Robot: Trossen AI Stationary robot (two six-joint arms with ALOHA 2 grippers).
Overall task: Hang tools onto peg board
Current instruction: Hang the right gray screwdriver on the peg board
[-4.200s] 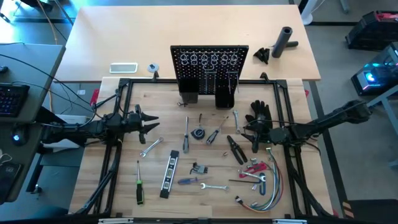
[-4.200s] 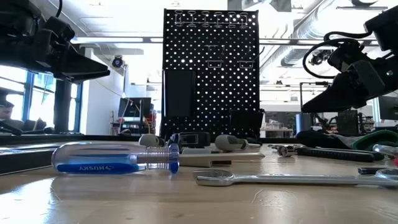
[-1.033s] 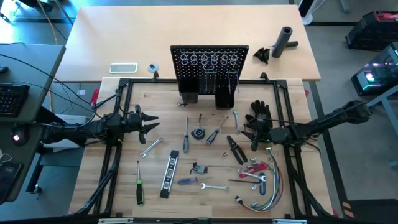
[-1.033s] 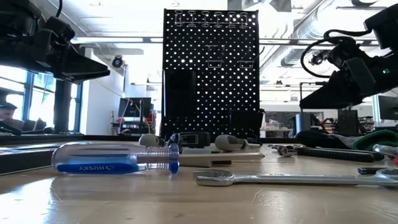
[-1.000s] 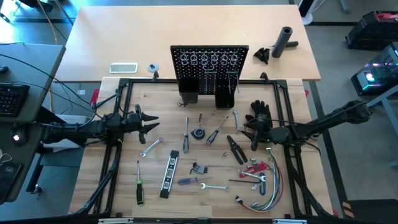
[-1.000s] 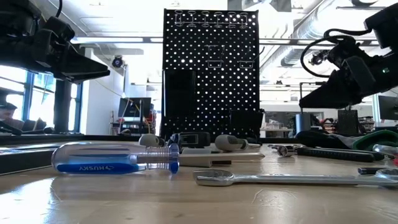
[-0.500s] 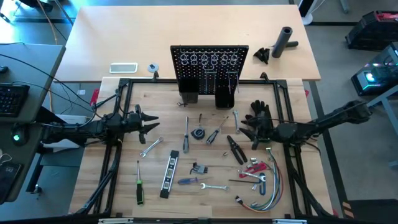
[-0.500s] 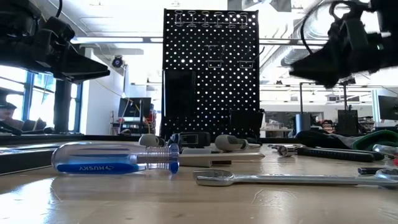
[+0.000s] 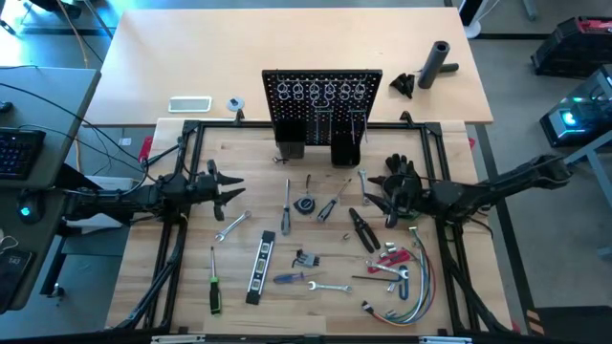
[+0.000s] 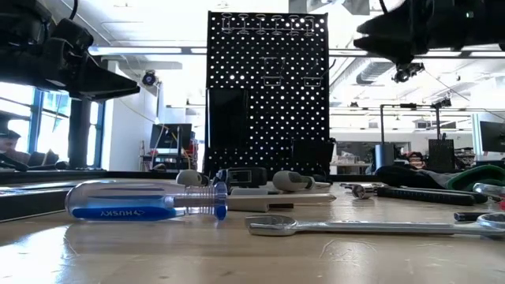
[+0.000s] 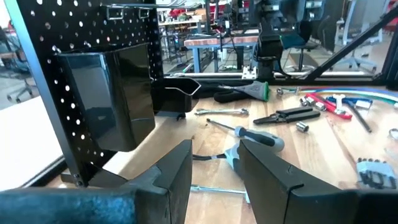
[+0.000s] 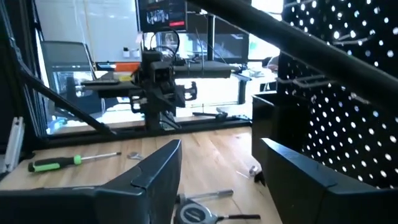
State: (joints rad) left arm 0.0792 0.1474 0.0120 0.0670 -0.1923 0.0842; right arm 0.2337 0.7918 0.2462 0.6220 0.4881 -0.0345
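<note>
Right pincer (image 9: 380,204), fingers apart and empty, hangs at frame right above the pliers (image 9: 361,230), where crowded tools (image 9: 287,206) could snag a careless descent; left pincer (image 9: 232,190) waits apart.

A pale wooden table (image 9: 287,38) stands on a grey floor (image 9: 535,105). Beyond it lies a bright workshop with tall windows (image 10: 24,118), white ceiling ducts (image 10: 379,55), and what may be workbenches (image 11: 211,43).

Setting: probably a robotics lab or workshop; we note exposed ceiling ducts (image 10: 394,35), office chairs (image 11: 305,46), workbenches, monitor (image 12: 160,14).
</note>
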